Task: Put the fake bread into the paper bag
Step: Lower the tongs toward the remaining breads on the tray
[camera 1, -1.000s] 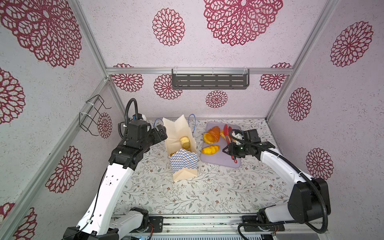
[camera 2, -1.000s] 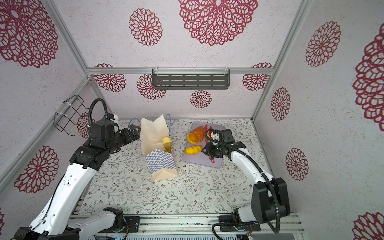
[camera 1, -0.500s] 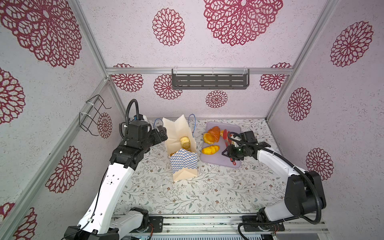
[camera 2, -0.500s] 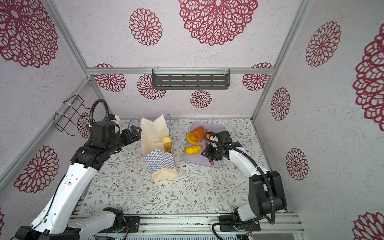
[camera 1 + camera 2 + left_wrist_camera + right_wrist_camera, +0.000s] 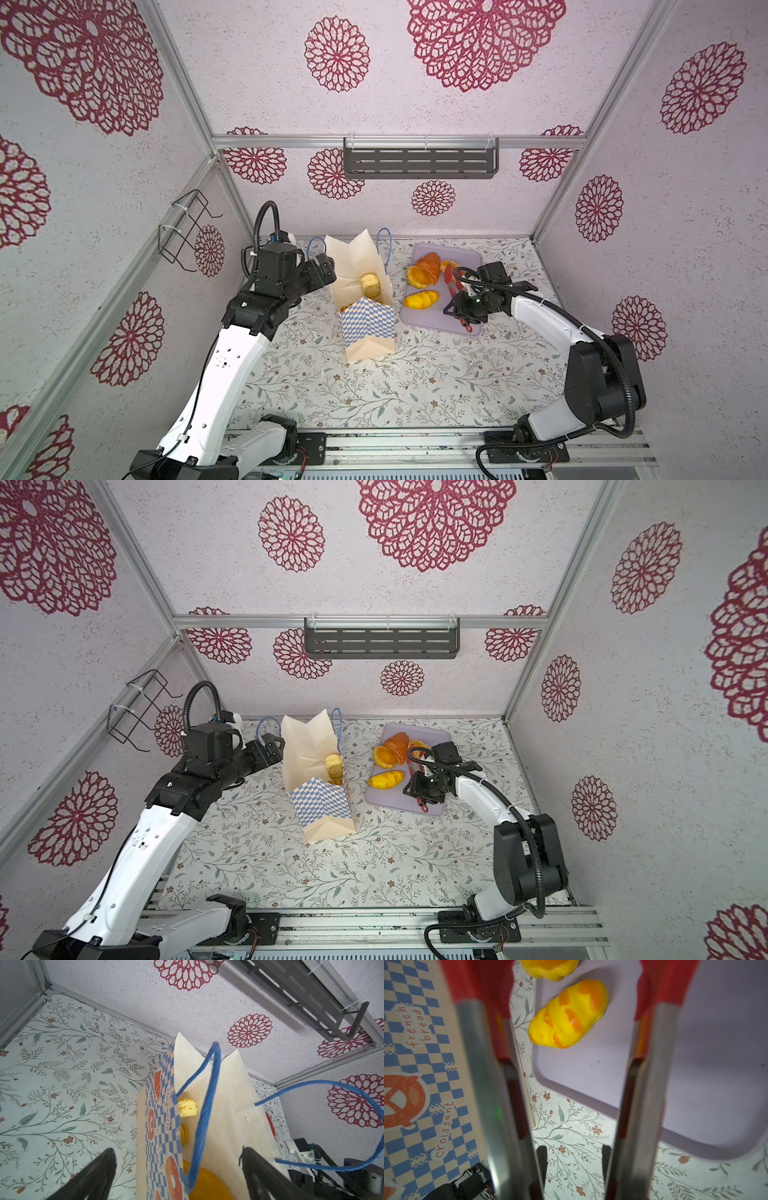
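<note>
Paper bag (image 5: 367,328) stands upright just beside the lilac tray (image 5: 436,326) in a top view. Fake bread (image 5: 421,300) lies on the tray, some already bagged.

Left wrist: left gripper (image 5: 176,1167) gapes wide, blue handle (image 5: 207,1095) hanging between its jaws. A snag there could topple the bag.

Right wrist: right gripper (image 5: 574,1157) grips tongs (image 5: 477,1064), tips apart. The glossy yellow loaf (image 5: 569,1014) may slip.

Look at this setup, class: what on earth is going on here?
Two robot arms are bagging toy bread. The right end effector is shut on red-tipped tongs, held over the lilac tray where several pieces lie. The left end effector hangs open at the rim of the upright paper bag, gripping nothing. At least two pieces are already inside the bag.
</note>
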Action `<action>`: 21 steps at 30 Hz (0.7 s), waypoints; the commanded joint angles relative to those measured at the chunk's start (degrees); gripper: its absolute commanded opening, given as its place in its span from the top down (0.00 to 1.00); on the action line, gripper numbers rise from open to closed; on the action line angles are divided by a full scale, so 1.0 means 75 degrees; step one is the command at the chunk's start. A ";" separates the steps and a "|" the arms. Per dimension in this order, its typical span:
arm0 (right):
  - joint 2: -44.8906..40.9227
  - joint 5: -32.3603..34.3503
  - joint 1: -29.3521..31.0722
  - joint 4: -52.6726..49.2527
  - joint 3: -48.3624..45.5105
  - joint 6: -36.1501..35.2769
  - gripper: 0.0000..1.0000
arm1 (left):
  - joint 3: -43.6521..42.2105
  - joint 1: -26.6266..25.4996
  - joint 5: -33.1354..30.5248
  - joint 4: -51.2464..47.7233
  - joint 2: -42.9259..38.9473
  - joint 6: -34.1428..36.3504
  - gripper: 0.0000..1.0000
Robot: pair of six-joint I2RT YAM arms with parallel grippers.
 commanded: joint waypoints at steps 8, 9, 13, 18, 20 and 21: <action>-0.0173 -0.0339 -0.0530 -0.0126 0.0255 -0.0220 0.53 | 0.0003 0.0074 0.0003 0.0106 -0.0264 0.0123 0.03; -0.0198 -0.0322 -0.0575 -0.0137 0.0241 -0.0217 0.53 | 0.0016 0.0074 0.0003 0.0104 -0.0252 0.0121 0.03; -0.0346 -0.0318 -0.0855 -0.0136 0.0224 -0.0225 0.51 | 0.0029 0.0080 0.0003 0.0095 -0.0262 0.0116 0.03; -0.0374 -0.0295 -0.1297 -0.0132 0.0167 -0.0233 0.51 | 0.0028 0.0097 0.0024 0.0112 -0.0234 0.0102 0.03; -0.0367 -0.0269 -0.1517 -0.0070 0.0136 -0.0252 0.51 | 0.0030 0.0097 0.0079 0.0125 -0.0228 0.0087 0.03; -0.0334 -0.0232 -0.1633 -0.0029 0.0164 -0.0284 0.51 | 0.0008 0.0099 0.0102 0.0135 -0.0231 0.0070 0.03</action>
